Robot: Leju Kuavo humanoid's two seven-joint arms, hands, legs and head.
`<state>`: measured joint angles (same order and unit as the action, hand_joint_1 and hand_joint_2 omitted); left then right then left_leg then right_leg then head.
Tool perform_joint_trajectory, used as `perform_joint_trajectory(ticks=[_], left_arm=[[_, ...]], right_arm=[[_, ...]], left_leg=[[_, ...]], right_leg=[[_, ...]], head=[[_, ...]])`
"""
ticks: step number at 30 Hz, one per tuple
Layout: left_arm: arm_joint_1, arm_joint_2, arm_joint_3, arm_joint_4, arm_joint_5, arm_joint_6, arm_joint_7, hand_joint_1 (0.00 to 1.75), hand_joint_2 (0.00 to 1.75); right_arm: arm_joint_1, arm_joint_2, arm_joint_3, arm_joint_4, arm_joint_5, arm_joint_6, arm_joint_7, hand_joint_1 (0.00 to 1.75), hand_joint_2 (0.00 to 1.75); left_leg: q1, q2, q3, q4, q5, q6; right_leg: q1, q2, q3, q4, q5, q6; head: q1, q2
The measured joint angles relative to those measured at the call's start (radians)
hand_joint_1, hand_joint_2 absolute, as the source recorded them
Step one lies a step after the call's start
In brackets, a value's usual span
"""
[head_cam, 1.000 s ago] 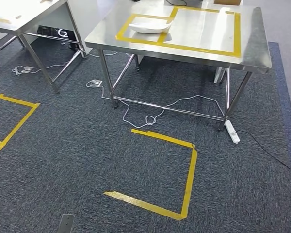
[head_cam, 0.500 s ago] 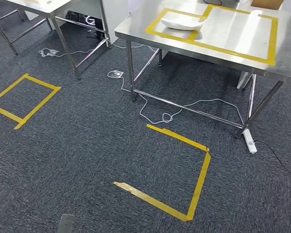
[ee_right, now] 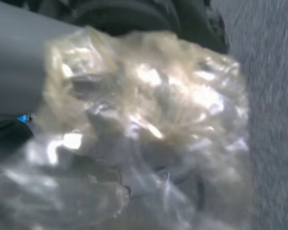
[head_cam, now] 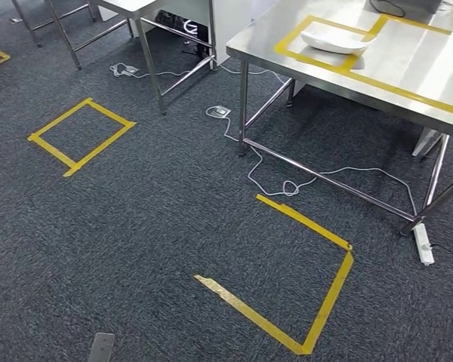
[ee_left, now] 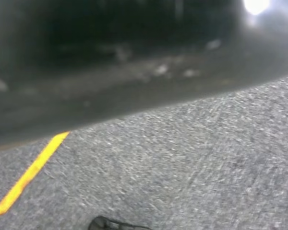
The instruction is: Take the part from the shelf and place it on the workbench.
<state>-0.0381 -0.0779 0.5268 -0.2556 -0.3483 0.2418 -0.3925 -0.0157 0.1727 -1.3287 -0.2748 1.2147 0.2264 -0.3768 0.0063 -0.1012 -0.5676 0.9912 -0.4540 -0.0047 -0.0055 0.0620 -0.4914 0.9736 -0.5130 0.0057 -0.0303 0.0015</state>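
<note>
The part (ee_right: 150, 124), wrapped in a crinkled clear bag, sits in the right hand (ee_right: 16, 76), whose grey cover shows beside it in the right wrist view. The bag hides the fingers, so how tightly they close cannot be told, but the part hangs above the carpet with nothing else to bear it, so the hand most likely grips it. It is probably carried low at the robot's side to stay clear while walking. The left hand's state cannot be told; its wrist view is a blur of carpet and yellow tape.

In the head view the table (head_cam: 269, 45) stands ahead to the right, marked with yellow tape outlines, one holding a white dish (head_cam: 334, 41). A taped bracket (head_cam: 321, 302) on the floor before it likely marks where to stand.

No label or writing is legible anywhere.
</note>
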Motion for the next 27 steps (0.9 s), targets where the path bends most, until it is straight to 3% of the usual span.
perform_joint_trajectory(ticks=[2,4,6,7,8,9,11,12,14,15,17,19,21,22,23,25,27], left_arm=[[0.001,0.001,0.000,0.000,0.000,0.000,0.000,0.00,0.00],[-0.002,-0.001,0.000,0.000,0.000,0.000,0.001,0.00,0.00],[-0.002,-0.001,0.000,0.000,0.000,0.000,0.001,0.00,0.00],[-0.001,-0.001,0.000,0.000,0.000,0.000,0.001,0.00,0.00],[0.001,0.000,0.000,0.000,0.000,0.000,0.001,0.00,0.00],[0.001,0.001,0.000,0.000,0.000,-0.001,0.001,0.00,0.00],[-0.003,0.000,0.000,0.000,0.000,-0.002,0.001,0.00,0.00],[-0.004,-0.001,0.000,0.000,0.000,-0.002,0.000,0.00,0.00],[-0.003,-0.001,0.000,0.000,0.000,-0.003,0.000,0.00,0.00],[0.000,-0.001,0.000,0.000,0.000,-0.002,0.000,0.00,0.00],[0.001,-0.001,0.000,0.000,0.000,-0.001,0.001,0.00,0.00],[-0.001,0.000,0.000,0.000,0.000,0.000,0.001,0.00,0.00],[-0.002,0.000,0.001,0.000,0.000,0.000,0.001,0.00,0.00],[-0.001,0.000,0.000,0.000,0.000,0.000,0.001,0.00,0.00],[0.000,0.000,0.000,0.000,0.000,0.000,0.001,0.00,0.00],[0.000,-0.001,0.000,0.000,-0.001,0.000,0.001,0.00,0.00],[-0.003,-0.002,0.001,0.001,-0.001,0.000,0.001,0.00,0.00]], right_arm=[[0.001,-0.001,0.000,0.001,0.000,-0.001,-0.001,0.00,0.00],[0.002,-0.001,0.000,0.001,0.000,-0.001,-0.002,0.00,0.00],[0.003,-0.001,0.000,0.002,0.000,-0.001,-0.002,0.00,0.00],[0.002,-0.001,0.000,0.002,0.000,-0.001,-0.002,0.00,0.00],[0.001,-0.001,0.000,0.003,0.000,-0.001,-0.002,0.00,0.00],[0.000,-0.001,0.000,0.003,0.000,-0.001,-0.002,0.00,0.00],[-0.002,-0.001,0.000,0.004,0.000,-0.001,-0.002,0.00,0.00],[-0.003,-0.002,0.000,0.004,0.000,-0.001,-0.002,0.00,0.00],[-0.006,-0.002,0.000,0.004,0.000,-0.001,-0.002,0.00,0.00],[-0.008,-0.002,0.000,0.004,0.000,-0.001,-0.002,0.00,0.00],[-0.009,-0.002,0.000,0.004,0.000,-0.001,-0.002,0.00,0.00],[-0.006,-0.002,0.000,0.004,0.000,-0.001,-0.002,0.00,0.00],[-0.002,-0.002,0.000,0.005,0.000,-0.001,-0.002,0.00,0.00],[0.000,-0.002,-0.001,0.005,0.000,-0.001,-0.002,0.00,0.00],[0.000,-0.002,-0.001,0.005,0.000,-0.001,-0.002,0.00,0.00],[-0.001,-0.002,-0.001,0.005,0.000,-0.001,-0.002,0.00,0.00],[-0.003,-0.005,-0.001,0.006,0.000,-0.001,-0.003,0.00,0.00]], left_leg=[[-0.001,0.036,-0.025,0.052,-0.036,-0.009],[0.002,0.079,-0.079,0.175,-0.105,-0.017],[0.006,0.091,-0.117,0.272,-0.140,-0.025],[0.007,0.094,-0.111,0.271,-0.130,-0.027],[0.009,0.099,-0.084,0.228,-0.103,-0.028],[0.010,0.113,-0.042,0.159,-0.072,-0.029],[0.008,0.145,0.027,0.035,-0.035,-0.024],[0.006,0.153,0.042,0.005,-0.031,-0.019],[0.001,0.141,0.039,-0.003,-0.029,-0.002],[0.001,0.134,0.037,-0.005,-0.026,0.006],[0.003,0.119,0.034,-0.010,-0.019,0.021],[0.004,0.101,0.027,-0.011,-0.013,0.029],[0.000,0.078,0.022,-0.011,-0.011,0.033],[-0.002,0.066,0.022,-0.011,-0.010,0.034],[-0.005,0.053,0.023,-0.011,-0.010,0.035],[-0.008,0.026,0.026,-0.011,-0.009,0.035],[-0.005,0.005,0.023,-0.009,-0.007,0.031]], right_leg=[[-0.004,-0.027,0.002,-0.009,0.008,-0.011],[-0.002,-0.058,0.001,-0.011,0.009,-0.016],[0.000,-0.089,-0.003,-0.011,0.008,-0.017],[0.000,-0.102,-0.006,-0.011,0.008,-0.016],[0.000,-0.115,-0.007,-0.011,0.007,-0.015],[0.000,-0.127,-0.007,-0.010,0.005,-0.012],[0.005,-0.147,-0.005,-0.006,-0.001,-0.003],[0.007,-0.154,-0.003,-0.004,-0.003,0.003],[0.007,-0.168,0.005,-0.003,-0.003,0.013],[0.004,-0.164,0.005,-0.002,-0.006,0.020],[0.000,-0.124,-0.015,0.041,-0.041,0.030],[-0.002,-0.078,-0.074,0.165,-0.109,0.033],[-0.002,-0.066,-0.133,0.284,-0.148,0.030],[0.000,-0.064,-0.142,0.297,-0.139,0.027],[0.002,-0.061,-0.134,0.273,-0.112,0.021],[0.010,-0.030,-0.075,0.139,-0.030,0.000],[0.016,0.020,-0.026,0.031,0.015,-0.021]], head=[[-0.005,0.000],[-0.010,0.000],[-0.011,0.000],[-0.011,0.000],[-0.011,0.000],[-0.012,0.000],[-0.011,0.000],[-0.009,0.000],[-0.004,0.000],[-0.003,0.000],[-0.003,0.000],[0.000,0.000],[0.001,0.000],[0.001,0.000],[0.001,0.000],[0.001,0.000],[-0.002,0.000]])
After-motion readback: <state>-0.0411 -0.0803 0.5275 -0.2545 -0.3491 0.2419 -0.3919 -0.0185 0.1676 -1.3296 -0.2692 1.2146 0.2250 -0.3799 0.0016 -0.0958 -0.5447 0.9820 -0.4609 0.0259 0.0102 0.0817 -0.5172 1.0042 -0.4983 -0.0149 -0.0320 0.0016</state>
